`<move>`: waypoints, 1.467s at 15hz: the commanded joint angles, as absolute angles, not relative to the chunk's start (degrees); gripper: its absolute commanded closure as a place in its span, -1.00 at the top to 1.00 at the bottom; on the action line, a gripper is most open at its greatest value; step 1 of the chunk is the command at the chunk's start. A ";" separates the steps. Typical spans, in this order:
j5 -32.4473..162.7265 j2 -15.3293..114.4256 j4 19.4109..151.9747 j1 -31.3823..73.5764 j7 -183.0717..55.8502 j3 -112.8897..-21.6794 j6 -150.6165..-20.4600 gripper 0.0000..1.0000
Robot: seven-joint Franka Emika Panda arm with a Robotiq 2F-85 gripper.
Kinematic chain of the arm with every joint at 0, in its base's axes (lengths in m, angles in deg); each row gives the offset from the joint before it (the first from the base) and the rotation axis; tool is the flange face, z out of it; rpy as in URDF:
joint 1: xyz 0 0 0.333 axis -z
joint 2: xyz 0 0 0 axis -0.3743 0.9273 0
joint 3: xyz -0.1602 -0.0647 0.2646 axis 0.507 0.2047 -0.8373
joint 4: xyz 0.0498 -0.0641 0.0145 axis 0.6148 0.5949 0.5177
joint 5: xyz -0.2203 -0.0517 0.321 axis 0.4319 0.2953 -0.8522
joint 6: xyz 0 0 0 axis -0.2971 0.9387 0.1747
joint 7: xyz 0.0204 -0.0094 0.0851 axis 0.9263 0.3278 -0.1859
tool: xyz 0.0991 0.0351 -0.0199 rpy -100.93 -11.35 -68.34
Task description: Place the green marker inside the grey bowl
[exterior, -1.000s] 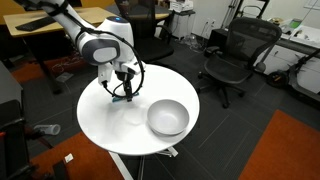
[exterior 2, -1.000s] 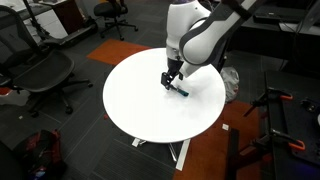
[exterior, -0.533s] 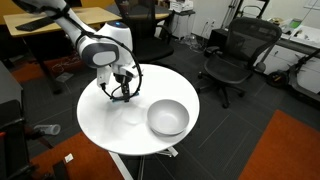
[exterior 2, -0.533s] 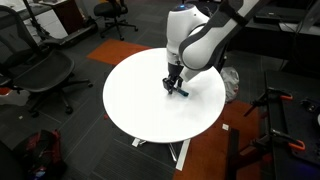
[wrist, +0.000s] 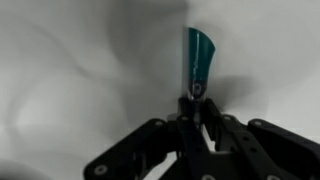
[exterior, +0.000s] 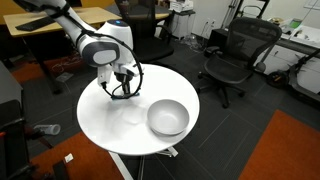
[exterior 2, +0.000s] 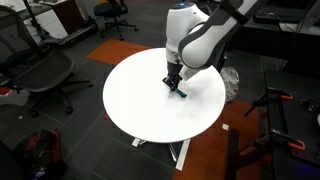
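Note:
The green marker (wrist: 198, 58) shows in the wrist view as a short teal stick pointing away from the camera, its dark middle pinched between the black fingers of my gripper (wrist: 197, 112), which is shut on it. In both exterior views the gripper (exterior: 124, 93) (exterior 2: 173, 86) reaches down to the white round table, with the marker (exterior 2: 180, 92) showing as a small teal tip at the fingertips. The grey bowl (exterior: 168, 118) stands upright on the table to one side of the gripper, apart from it; it is hidden behind the arm in an exterior view.
The white round table (exterior: 110, 125) (exterior 2: 135, 95) stands on a pedestal over dark carpet. Black office chairs (exterior: 232, 55) (exterior 2: 40, 72) stand around it, and a wooden desk (exterior: 40, 28) lies behind the arm.
The gripper's fingers have closed onto the marker's middle. The arm has hardly moved and the marker's tip sits closer under the fingers.

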State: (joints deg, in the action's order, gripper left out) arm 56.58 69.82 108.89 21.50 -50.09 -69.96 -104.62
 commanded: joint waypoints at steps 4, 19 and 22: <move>54.75 58.25 115.33 21.44 -50.66 -69.09 -103.37 -0.91; 55.80 47.54 111.62 24.62 -33.60 -60.62 -89.05 -0.91; 55.57 48.71 109.64 25.41 -30.75 -60.04 -89.43 -0.91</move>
